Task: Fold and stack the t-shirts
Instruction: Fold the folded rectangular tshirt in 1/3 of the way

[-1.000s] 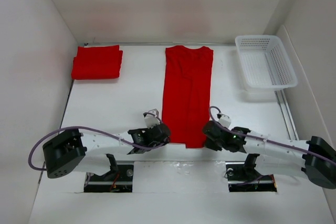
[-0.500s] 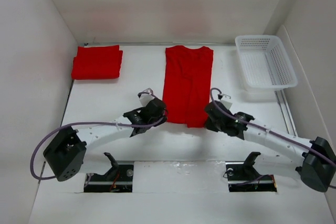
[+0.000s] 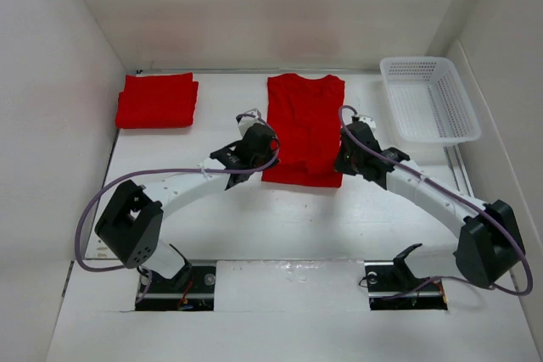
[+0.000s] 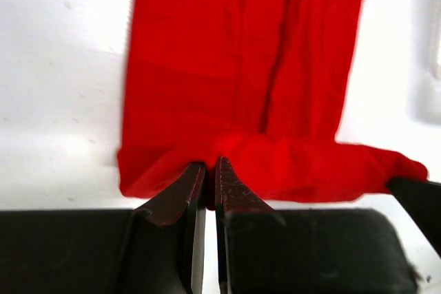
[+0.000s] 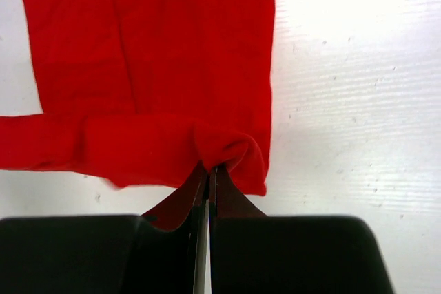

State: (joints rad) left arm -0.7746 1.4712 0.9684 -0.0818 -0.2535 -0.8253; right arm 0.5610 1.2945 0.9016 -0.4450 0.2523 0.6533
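Observation:
A long red t-shirt (image 3: 304, 116) lies at the back middle of the table, its sides folded in and its collar at the far end. Its near hem is lifted and doubled back over the lower part. My left gripper (image 3: 265, 152) is shut on the hem's left corner (image 4: 207, 170). My right gripper (image 3: 344, 157) is shut on the right corner (image 5: 220, 153). The raised cloth sags between the two grips. A second red t-shirt (image 3: 157, 100) lies folded at the back left.
A white mesh basket (image 3: 429, 110) stands at the back right, beside the long shirt. White walls close in the left, right and back sides. The arm bases (image 3: 176, 281) sit at the near edge.
Both grippers have carried the shirt's near hem away from the front edge toward the collar, so the shirt's visible length has shortened by about a third.

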